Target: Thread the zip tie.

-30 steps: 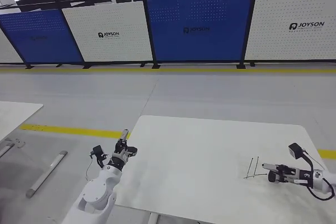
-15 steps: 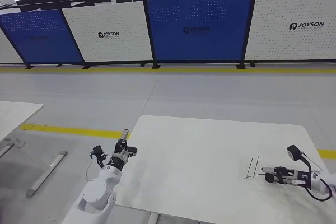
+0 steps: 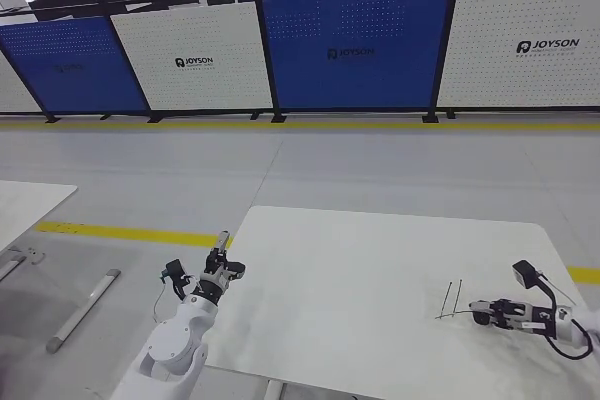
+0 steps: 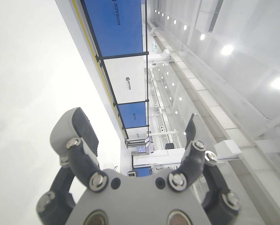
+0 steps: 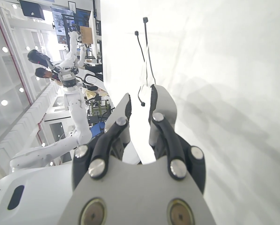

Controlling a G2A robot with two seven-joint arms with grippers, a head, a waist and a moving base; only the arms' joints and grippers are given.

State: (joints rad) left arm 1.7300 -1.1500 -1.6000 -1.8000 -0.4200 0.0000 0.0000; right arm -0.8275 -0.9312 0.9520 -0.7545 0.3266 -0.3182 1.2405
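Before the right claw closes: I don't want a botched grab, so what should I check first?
1. Is the right claw open: ok.
2. Does a zip tie lie between its fingers: ok, the tie's head sits in the gap.
3. Is only that tie in the gap: cannot tell; the other ties cross close ahead.
4. Is the left claw open and empty: ok.
5. Is the left claw near the ties for threading: not ok; it is at the opposite edge of the table.
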